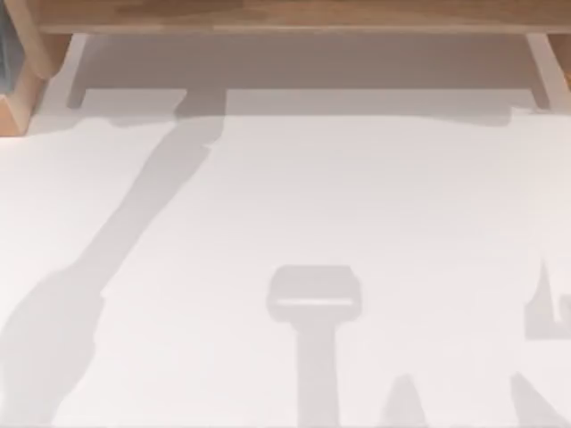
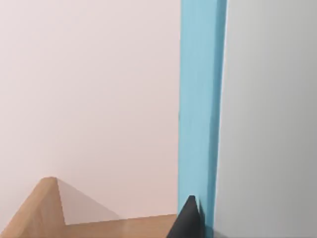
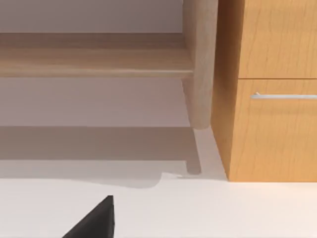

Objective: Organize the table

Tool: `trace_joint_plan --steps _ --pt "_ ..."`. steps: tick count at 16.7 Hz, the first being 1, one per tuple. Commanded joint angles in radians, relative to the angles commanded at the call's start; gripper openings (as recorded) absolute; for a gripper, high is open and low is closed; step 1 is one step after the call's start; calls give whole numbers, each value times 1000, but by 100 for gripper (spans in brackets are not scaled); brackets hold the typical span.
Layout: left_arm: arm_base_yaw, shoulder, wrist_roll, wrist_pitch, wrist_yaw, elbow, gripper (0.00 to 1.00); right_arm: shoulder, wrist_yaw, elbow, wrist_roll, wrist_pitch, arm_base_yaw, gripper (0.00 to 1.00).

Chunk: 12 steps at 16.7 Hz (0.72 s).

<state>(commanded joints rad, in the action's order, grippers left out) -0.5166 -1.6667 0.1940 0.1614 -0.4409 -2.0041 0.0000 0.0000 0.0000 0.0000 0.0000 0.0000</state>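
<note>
Smooth white table [image 1: 375, 196], light wooden frame [image 1: 285, 14], dark wedge-shaped hand tips at both wrists, grip state cannot tell

- We count one white table [image 1: 357, 196], with one light wooden frame [image 1: 285, 13] along its far edge.
- We count one wooden cabinet [image 3: 267, 89] at the far right, carrying one metal handle [image 3: 285, 95].
- We count one blue upright panel [image 2: 198, 99].
</note>
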Motion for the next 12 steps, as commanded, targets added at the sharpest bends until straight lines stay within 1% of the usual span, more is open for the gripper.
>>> trace_joint_plan --steps 3,5,8,12 --pt "87 164 131 3 65 131 0 0 0 0 0 0 0 100" --pt "164 264 233 5 110 235 0 0 0 0 0 0 0 100" --pt "300 389 398 6 183 410 0 0 0 0 0 0 0 100" --pt "503 489 629 -4 292 670 0 0 0 0 0 0 0 100"
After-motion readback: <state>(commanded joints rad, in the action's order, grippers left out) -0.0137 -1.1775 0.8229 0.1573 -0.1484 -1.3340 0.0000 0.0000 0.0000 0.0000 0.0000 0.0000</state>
